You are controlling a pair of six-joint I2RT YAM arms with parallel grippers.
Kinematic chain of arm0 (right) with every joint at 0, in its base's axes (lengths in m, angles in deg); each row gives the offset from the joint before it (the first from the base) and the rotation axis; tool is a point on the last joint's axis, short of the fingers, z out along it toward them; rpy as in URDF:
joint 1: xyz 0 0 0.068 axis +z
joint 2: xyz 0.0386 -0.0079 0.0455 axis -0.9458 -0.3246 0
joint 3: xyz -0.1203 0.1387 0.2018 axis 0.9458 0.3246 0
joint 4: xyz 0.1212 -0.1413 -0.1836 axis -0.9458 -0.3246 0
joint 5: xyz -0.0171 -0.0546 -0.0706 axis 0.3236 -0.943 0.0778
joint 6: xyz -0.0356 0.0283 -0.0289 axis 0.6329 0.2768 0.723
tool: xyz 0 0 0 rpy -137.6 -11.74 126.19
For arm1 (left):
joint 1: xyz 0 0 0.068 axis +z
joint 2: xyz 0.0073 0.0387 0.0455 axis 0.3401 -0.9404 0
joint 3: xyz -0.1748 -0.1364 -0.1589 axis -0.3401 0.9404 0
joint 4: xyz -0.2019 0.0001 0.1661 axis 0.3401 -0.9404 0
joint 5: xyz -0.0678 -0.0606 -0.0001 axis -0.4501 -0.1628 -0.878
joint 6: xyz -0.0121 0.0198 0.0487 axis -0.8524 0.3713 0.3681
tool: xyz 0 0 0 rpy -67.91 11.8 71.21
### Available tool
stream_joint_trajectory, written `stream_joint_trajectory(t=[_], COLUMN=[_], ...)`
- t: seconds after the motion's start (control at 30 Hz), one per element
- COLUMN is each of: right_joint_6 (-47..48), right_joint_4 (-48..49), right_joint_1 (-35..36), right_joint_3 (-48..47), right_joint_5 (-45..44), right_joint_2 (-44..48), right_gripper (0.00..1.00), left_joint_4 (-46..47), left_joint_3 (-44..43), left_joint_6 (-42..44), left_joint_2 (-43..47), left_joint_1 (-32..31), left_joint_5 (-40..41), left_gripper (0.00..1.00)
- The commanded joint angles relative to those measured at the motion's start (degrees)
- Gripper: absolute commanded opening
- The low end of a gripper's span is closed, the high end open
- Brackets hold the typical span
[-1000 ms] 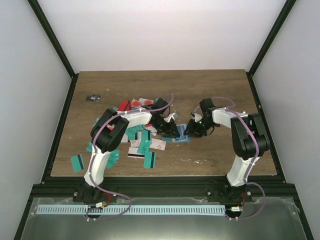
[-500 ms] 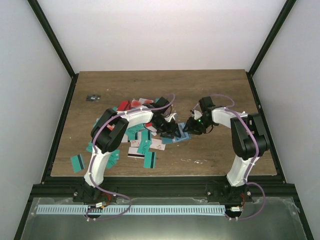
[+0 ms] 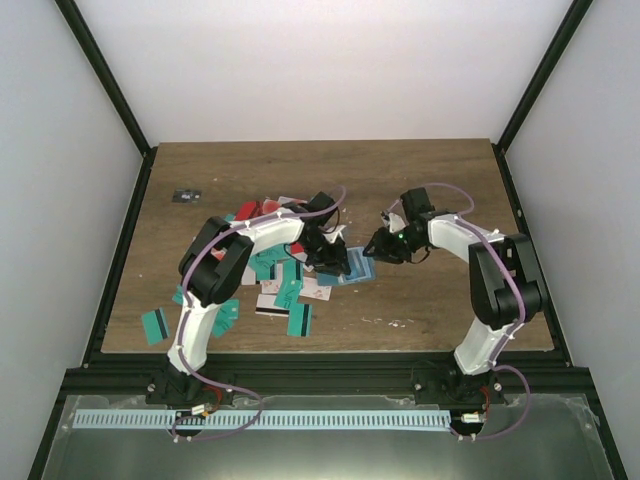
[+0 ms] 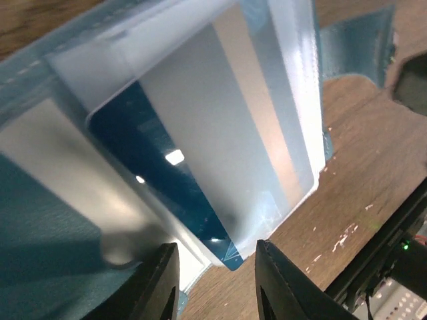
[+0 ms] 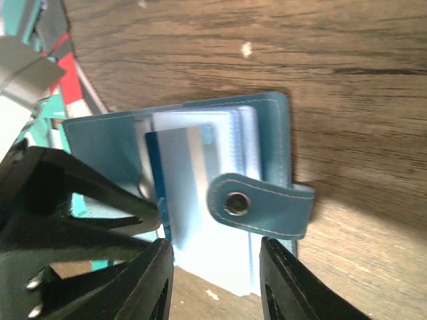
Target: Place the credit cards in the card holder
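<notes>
The blue card holder (image 3: 354,268) lies open on the wood between my two grippers. A teal card (image 4: 200,153) with a grey stripe sits partway in one of its clear pockets (image 4: 287,47). My left gripper (image 4: 217,257) is open just behind that card's free corner, holding nothing. In the right wrist view the same card (image 5: 177,180) shows inside the card holder (image 5: 107,147), whose snap tab (image 5: 260,203) curls over the pockets. My right gripper (image 5: 215,257) is open over the near edge of the pockets, just below the tab. Several more credit cards (image 3: 275,280) lie scattered to the left.
Loose teal cards (image 3: 155,325) lie near the table's front left edge. A small dark object (image 3: 186,195) sits at the back left. The left gripper's black fingers (image 5: 80,200) crowd the holder's left side in the right wrist view. Bare wood (image 3: 450,300) lies to the right.
The right gripper has risen a little, and the holder has shifted slightly. The left jaws widened and then narrowed; the right jaws opened a bit more.
</notes>
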Motion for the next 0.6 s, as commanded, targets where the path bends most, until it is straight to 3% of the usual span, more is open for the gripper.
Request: stream_joint_trajectory(t=[0.0, 0.3, 0.43, 0.57], right_joint_6=[-1.66, -4.33, -5.93, -7.36], right_joint_4=[1.78, 3.98, 5.38, 6.54], right_joint_1=[0.30, 0.34, 0.36, 0.29], right_joint_3=[-1.02, 0.96, 2.10, 2.73], right_joint_5=[4.32, 8.20, 9.61, 11.15], right_joint_2=[2.88, 4.71, 5.53, 6.27], right_gripper=[0.38, 0.40, 0.42, 0.42], left_joint_4=[-3.01, -2.22, -1.18, -0.15], left_joint_3=[-0.59, -1.32, -1.31, -1.23], left_joint_6=[0.42, -1.94, -3.49, -4.29], left_joint_2=[2.31, 4.06, 4.78, 4.44], left_joint_1=[0.40, 1.19, 1.99, 2.33], left_joint_5=[3.08, 4.06, 3.41, 3.11], left_gripper=[0.30, 0.21, 0.08, 0.05])
